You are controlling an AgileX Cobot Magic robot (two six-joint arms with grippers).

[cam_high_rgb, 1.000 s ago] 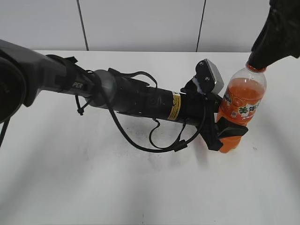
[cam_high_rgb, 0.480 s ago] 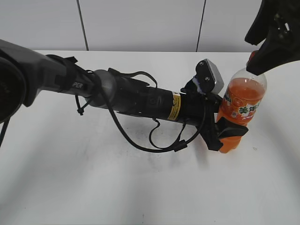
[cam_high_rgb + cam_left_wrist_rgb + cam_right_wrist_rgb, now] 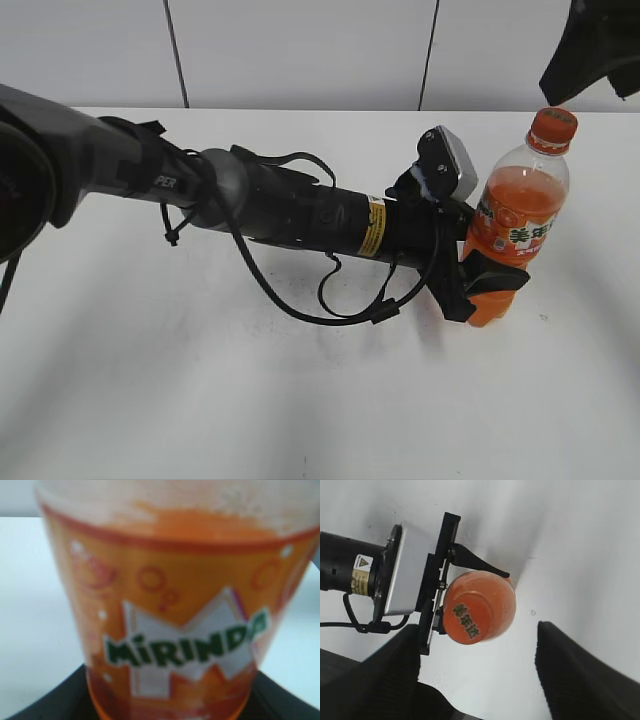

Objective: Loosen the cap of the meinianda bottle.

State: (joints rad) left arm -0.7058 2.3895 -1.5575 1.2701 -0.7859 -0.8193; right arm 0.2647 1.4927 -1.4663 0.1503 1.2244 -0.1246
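The meinianda bottle (image 3: 513, 225) stands upright on the white table at the right, full of orange drink. Its orange cap (image 3: 553, 127) sits on the neck, uncovered. My left gripper (image 3: 490, 280) is shut on the bottle's lower body from the left. The left wrist view is filled by the bottle's label (image 3: 185, 645) with black fingers (image 3: 45, 702) at both lower corners. My right gripper (image 3: 600, 50) is open and hangs above and to the right of the cap, apart from it. In the right wrist view the cap's top (image 3: 466, 621) shows from above between my spread black fingers (image 3: 580, 670).
The left arm (image 3: 250, 205) lies long across the middle of the table (image 3: 200, 400) with loose cables (image 3: 340, 300) hanging under it. A grey panelled wall (image 3: 300, 50) runs behind the table.
My right gripper was down over the cap a second ago. It has opened, let go and risen up and to the right, so the cap now shows. The left gripper and bottle have not moved.
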